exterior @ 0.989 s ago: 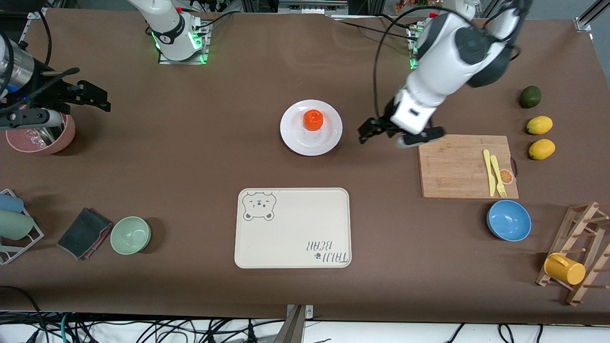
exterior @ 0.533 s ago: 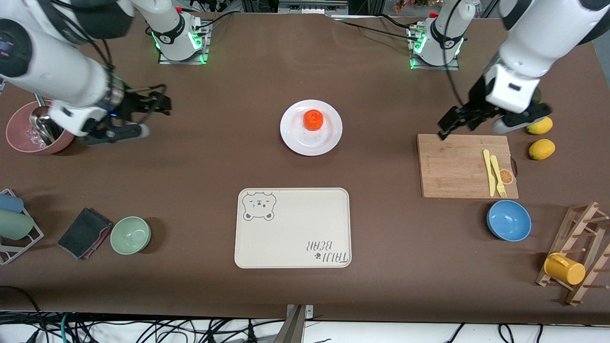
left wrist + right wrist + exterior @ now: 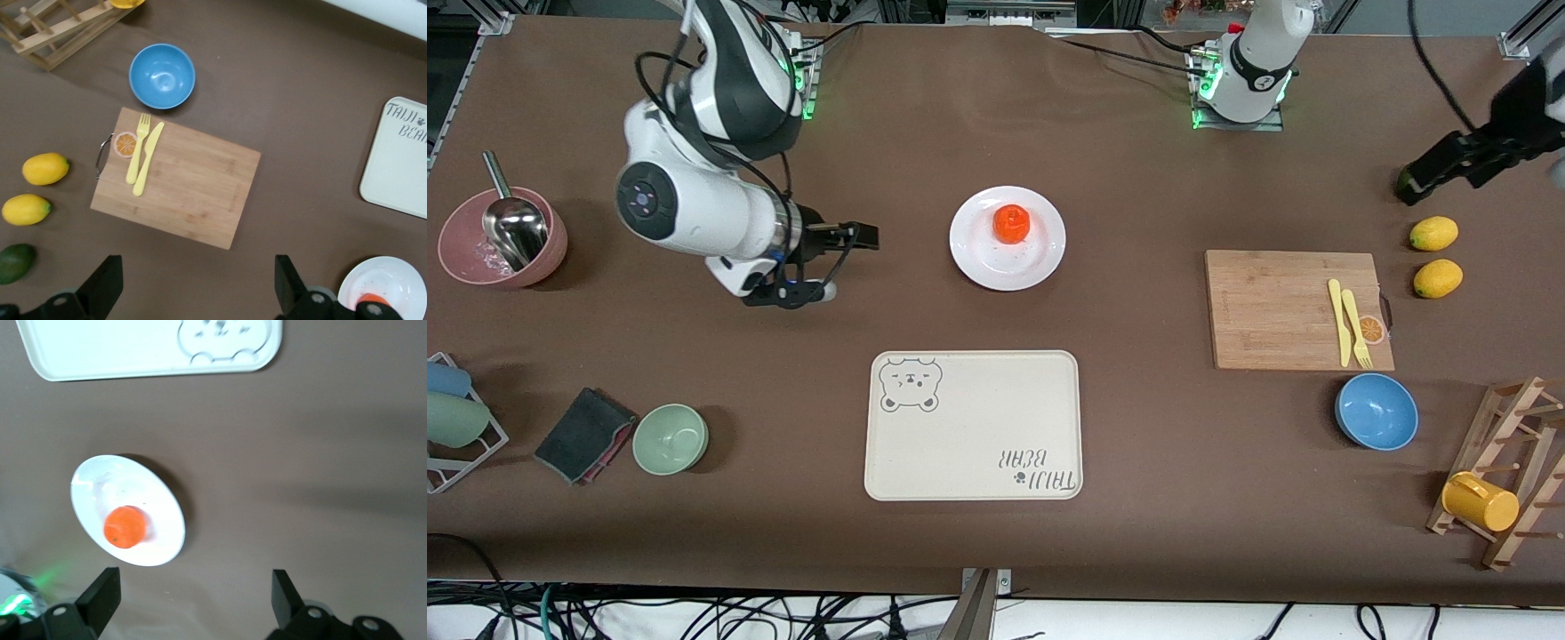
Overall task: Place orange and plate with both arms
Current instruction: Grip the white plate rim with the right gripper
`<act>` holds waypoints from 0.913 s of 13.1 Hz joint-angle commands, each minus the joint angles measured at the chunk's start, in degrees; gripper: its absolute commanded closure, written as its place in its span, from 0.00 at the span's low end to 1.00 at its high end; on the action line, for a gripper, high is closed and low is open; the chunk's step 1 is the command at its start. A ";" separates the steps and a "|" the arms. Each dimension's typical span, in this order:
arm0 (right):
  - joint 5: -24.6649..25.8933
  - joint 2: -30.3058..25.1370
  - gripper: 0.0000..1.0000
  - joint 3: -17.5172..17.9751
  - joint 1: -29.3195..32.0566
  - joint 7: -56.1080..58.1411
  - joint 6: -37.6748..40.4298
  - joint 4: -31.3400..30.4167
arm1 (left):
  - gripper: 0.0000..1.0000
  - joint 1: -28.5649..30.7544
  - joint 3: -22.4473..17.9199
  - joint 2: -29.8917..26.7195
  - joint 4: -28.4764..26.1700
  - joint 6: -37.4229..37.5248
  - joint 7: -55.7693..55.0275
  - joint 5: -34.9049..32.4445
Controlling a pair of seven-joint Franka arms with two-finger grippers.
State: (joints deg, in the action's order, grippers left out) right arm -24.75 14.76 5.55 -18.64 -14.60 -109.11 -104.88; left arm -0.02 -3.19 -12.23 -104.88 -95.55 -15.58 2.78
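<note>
The orange sits on the white plate in the middle of the table, farther from the front camera than the cream bear tray. My right gripper is open and empty, over bare table beside the plate toward the right arm's end. Its wrist view shows the plate and orange ahead of the right gripper. My left gripper is open and empty, high over bare table between the green fruit and the plate. In the left wrist view, the left gripper is over bare table, with the plate and orange at the lower right.
A wooden cutting board with yellow knife and fork, two lemons, a blue bowl and a mug rack are at the left arm's end. A pink bowl with a scoop, green bowl and cloth are at the right arm's end.
My right arm swung from the pink bowl in toward the plate. My left arm moved from beside the plate out toward the fruit at its end of the table. Plate and orange stayed put.
</note>
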 commanded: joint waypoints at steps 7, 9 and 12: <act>-28.37 9.48 0.01 8.07 0.18 17.69 -19.03 -9.29 | 0.00 -2.79 0.46 9.14 11.79 8.28 0.37 -1.02; -40.67 11.60 0.01 7.98 0.09 29.14 -19.38 -11.13 | 0.00 -3.23 0.37 11.34 14.43 9.06 0.46 -1.28; -46.08 13.45 0.01 7.81 0.62 41.29 -19.29 -12.80 | 0.00 -2.27 0.64 11.52 14.52 8.89 0.46 -1.37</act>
State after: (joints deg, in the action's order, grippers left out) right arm -67.98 28.42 12.89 -18.72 21.09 -127.95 -116.27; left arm -2.56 -2.51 -2.02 -92.99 -88.50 -15.39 2.77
